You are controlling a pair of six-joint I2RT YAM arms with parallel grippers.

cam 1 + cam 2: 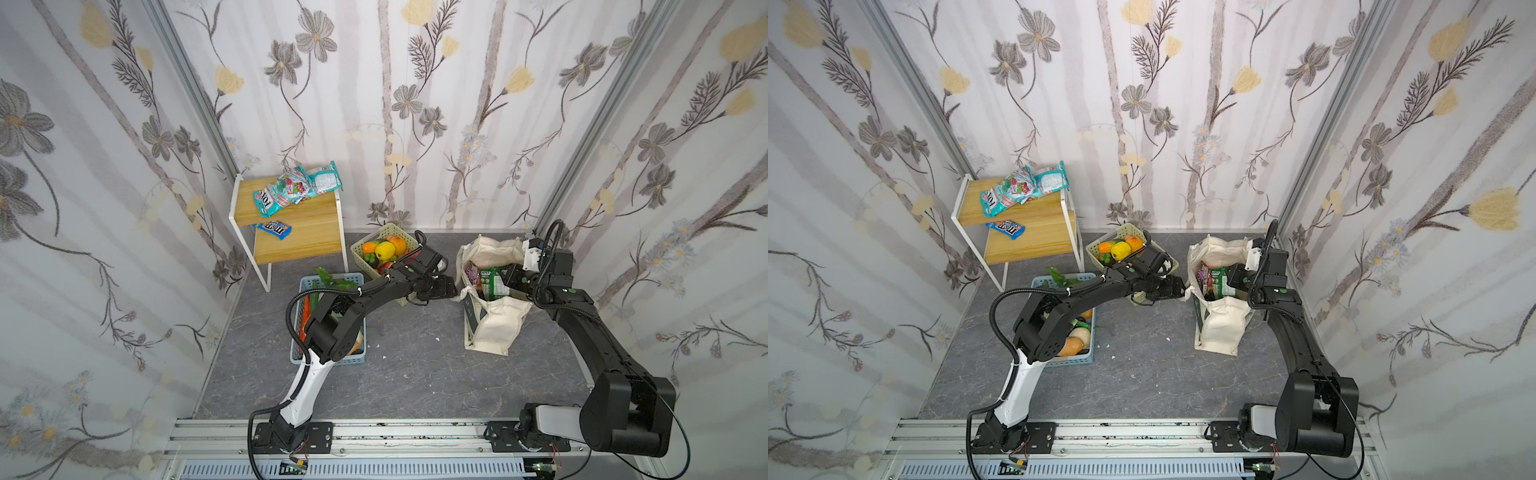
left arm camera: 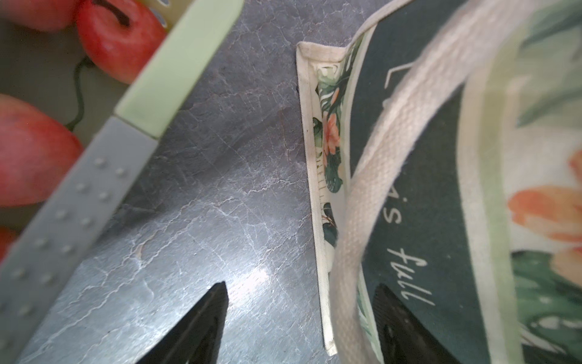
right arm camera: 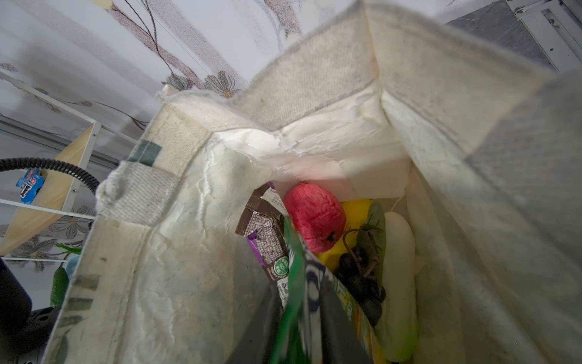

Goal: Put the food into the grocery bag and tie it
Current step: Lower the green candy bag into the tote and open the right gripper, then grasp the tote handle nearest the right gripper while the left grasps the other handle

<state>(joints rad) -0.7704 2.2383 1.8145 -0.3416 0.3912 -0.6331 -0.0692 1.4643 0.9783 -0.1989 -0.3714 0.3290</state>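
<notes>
The grocery bag [image 1: 496, 326] stands upright, right of centre in both top views, with its mouth open upward. The left gripper [image 1: 452, 293] reaches in from the left of the frame and sits right at the bag's left edge. The right gripper [image 1: 510, 277] comes from the right and dips into the mouth.

The next move turns on the right arm; the left arm is the nearer one to the left handle. In the left wrist view the cream strap handle [image 2: 368, 195] loops over the bag's dark green panel and passes between the 2 dark fingertips [image 2: 214, 315]. It lies much closer to the fingertip on the panel side. The jaws stand wide, straddling the strap without pinching it. Near the tips the strap's long axis runs along the fingers, so I judge that closing would trap it side-on.

In the right wrist view the green packet [image 3: 296, 302] stands on edge right at the gripper. Deeper in the bag are a pink ball [image 3: 315, 217], a grape bunch [image 3: 362, 283] and a brown wrapper [image 3: 267, 239]. I cannot tell whether that gripper grips the packet or not.

More fruit sits in the beige basket [image 1: 386, 227], and snack packets [image 1: 274, 199] lie on the shelf [image 1: 307, 245] at upper left.
</notes>
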